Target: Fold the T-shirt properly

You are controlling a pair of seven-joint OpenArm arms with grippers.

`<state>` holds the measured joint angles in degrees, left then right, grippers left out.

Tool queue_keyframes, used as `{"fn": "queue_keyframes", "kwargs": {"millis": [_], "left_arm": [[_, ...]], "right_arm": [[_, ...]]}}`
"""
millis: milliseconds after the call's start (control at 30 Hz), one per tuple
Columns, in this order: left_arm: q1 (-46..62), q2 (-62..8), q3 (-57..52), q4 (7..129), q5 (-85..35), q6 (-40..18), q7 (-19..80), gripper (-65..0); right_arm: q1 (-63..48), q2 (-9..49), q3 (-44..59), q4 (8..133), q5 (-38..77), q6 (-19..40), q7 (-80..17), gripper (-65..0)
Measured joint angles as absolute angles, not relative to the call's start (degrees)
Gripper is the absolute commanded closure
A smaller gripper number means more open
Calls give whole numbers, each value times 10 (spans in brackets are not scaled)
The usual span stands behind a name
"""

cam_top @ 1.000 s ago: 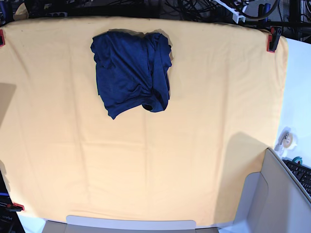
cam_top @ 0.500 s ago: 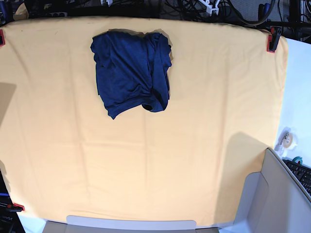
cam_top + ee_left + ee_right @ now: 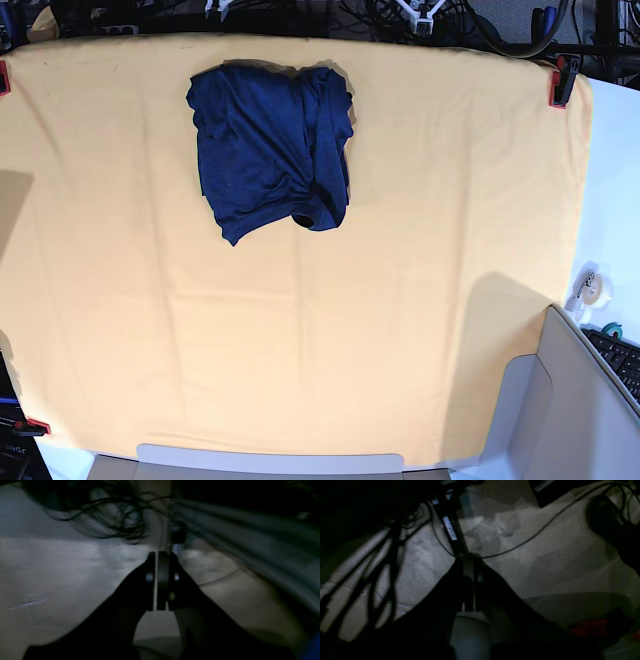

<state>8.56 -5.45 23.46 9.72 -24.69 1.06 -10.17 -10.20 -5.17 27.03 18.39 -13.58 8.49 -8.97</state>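
Note:
The T-shirt [image 3: 270, 150] is a dark navy bundle, roughly folded and wrinkled, lying on the yellow-orange cloth [image 3: 400, 300] near the far edge, left of centre. No gripper touches it. In the left wrist view my left gripper [image 3: 156, 555] is shut, its dark fingers [image 3: 163, 580] pressed together over a dim grey floor. My right gripper [image 3: 470, 557] is also shut with nothing in it, above the floor and cables. The base view shows only small white arm parts [image 3: 420, 12] beyond the table's far edge.
Red clamps [image 3: 560, 85] pin the cloth at its corners. A tape roll [image 3: 592, 290] and a keyboard [image 3: 620, 360] lie off the cloth at the right. A grey panel [image 3: 560, 410] stands at the front right. Black cables [image 3: 520, 545] run behind the table.
The white arm part at the far right edge has slid left along the table's back. A second white part has come into view left of centre. The T-shirt has not moved.

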Motion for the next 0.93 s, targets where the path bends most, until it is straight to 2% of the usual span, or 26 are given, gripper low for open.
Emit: {"fn": "queue_keyframes", "kwargs": {"millis": [133, 267, 567, 933], "left_arm": [[83, -56, 268, 97, -246, 41, -106, 0], [83, -51, 274, 97, -247, 39, -106, 0], [83, -27, 275, 97, -246, 38, -106, 0], [83, -29, 278, 97, -246, 37, -106, 0]], "right_arm": [[-83, -49, 270, 152, -136, 85, -91, 0], [-59, -40, 270, 113, -136, 85, -90, 0], [-58, -41, 270, 110, -136, 85, -89, 0], [-50, -40, 270, 109, -136, 84, -88, 0]]}}
